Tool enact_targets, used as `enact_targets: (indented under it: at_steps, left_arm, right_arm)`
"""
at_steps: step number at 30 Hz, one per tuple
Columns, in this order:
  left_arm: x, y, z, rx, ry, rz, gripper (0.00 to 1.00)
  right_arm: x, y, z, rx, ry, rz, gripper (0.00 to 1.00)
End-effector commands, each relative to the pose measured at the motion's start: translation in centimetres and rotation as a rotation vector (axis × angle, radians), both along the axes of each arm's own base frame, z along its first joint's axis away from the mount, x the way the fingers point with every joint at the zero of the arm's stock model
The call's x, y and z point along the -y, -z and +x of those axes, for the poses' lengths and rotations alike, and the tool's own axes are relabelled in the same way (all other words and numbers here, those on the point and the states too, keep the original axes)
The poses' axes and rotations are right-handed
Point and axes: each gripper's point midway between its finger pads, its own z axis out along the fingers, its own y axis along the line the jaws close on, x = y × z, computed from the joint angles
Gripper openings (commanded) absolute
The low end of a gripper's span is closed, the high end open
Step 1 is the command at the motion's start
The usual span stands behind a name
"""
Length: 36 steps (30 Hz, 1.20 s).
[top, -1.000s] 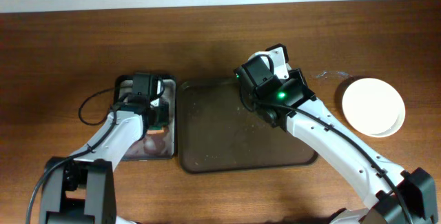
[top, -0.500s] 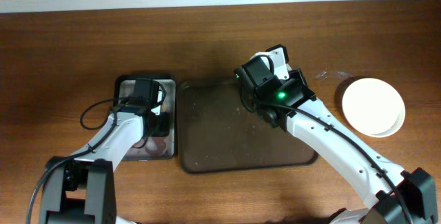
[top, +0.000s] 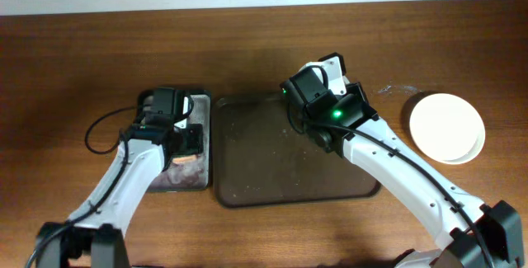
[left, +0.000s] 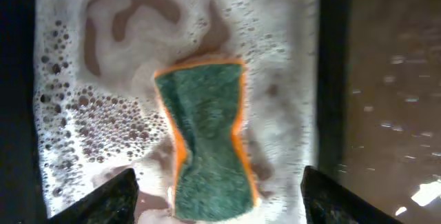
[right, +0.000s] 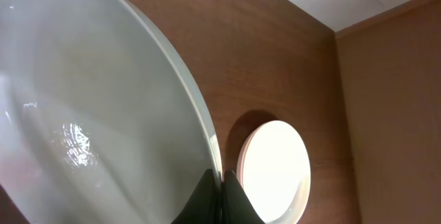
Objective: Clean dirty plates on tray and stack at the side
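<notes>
My right gripper (right: 222, 182) is shut on the rim of a white plate (right: 83, 107), which fills the left of the right wrist view and is held tilted on edge. In the overhead view this gripper (top: 318, 82) is over the far edge of the dark tray (top: 264, 161); the arm hides the plate there. A stack of clean white plates (top: 446, 128) lies on the table to the right and also shows in the right wrist view (right: 275, 165). My left gripper (left: 220, 207) is open above a green and orange sponge (left: 207, 138) lying in foamy water.
The sponge lies in a black tub (top: 200, 103) of soapy water just left of the tray. The tray floor is wet with small crumbs near its front edge (top: 247, 192). Brown wooden table (top: 82, 54) surrounds everything.
My left arm has risen a little over the tub. The right arm and its plate have not moved.
</notes>
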Motion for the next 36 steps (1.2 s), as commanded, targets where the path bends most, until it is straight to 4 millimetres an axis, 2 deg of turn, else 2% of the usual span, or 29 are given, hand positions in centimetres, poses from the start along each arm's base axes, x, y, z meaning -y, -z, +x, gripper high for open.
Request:
enact_targets:
  at_steps: [1,4,6,7,8,9,11,14,18,19,21,23,24,28,33,36]
  left_arm:
    - [0.8,-1.8,0.5,0.049,0.018,-0.054,0.81]
    - [0.9,-1.8,0.5,0.048,0.019,-0.056,0.90]
    - [0.9,-1.8,0.5,0.046,0.019,-0.056,0.91]
    - [0.9,-1.7,0.4,0.041,0.019,-0.055,0.91]
    - [0.8,-1.6,0.1,0.029,0.019,-0.053,0.92]
    - [0.8,-1.6,0.0,0.025,0.018,-0.052,0.92]
    - [0.8,-1.6,0.1,0.026,0.019,-0.053,0.93]
    - [0.8,-1.6,0.0,0.025,0.019,-0.053,0.93]
    - [0.8,-1.6,0.0,0.025,0.019,-0.053,0.93]
    - [0.8,-1.6,0.0,0.026,0.019,-0.052,0.93]
    - [0.8,-1.6,0.1,0.026,0.019,-0.053,0.94]
    - [0.8,-1.6,0.1,0.026,0.019,-0.053,0.94]
    - [0.8,-1.6,0.1,0.026,0.019,-0.053,0.94]
    - [0.8,-1.6,0.1,0.026,0.019,-0.053,0.93]
    - [0.8,-1.6,0.1,0.027,0.017,-0.049,0.93]
    - [0.7,-1.6,0.1,0.026,0.017,-0.049,0.93]
  right_arm:
    - [-0.3,-3.9,0.3,0.108,0.010,-0.003,0.04]
    - [-1.9,-4.1,-0.2,0.110,-0.038,-0.007,0.04]
    - [-0.6,-4.8,0.0,0.170,0.038,-0.002,0.04]
    - [-0.9,-4.2,0.2,0.172,0.052,0.074,0.04]
    - [-0.7,-3.5,0.3,0.117,0.025,0.069,0.04]
    - [0.1,-3.5,0.4,0.139,0.077,0.108,0.04]
    - [0.4,-2.8,0.7,0.114,0.094,0.191,0.04]
    - [2.7,-0.9,1.2,0.050,0.174,0.351,0.04]
    - [8.0,1.3,1.6,-0.035,0.321,0.615,0.04]
    - [8.4,1.7,1.7,-0.070,0.322,0.734,0.04]
    - [8.9,1.9,1.6,-0.125,0.251,0.815,0.04]
    - [9.3,2.1,1.2,-0.149,0.237,0.792,0.04]
    - [8.6,2.1,1.2,-0.159,0.206,0.764,0.04]
    - [8.1,1.1,1.1,-0.115,0.199,0.580,0.04]
    - [8.6,-3.0,0.6,0.051,0.231,0.179,0.04]
    - [6.0,-5.2,0.2,0.133,0.181,0.026,0.04]
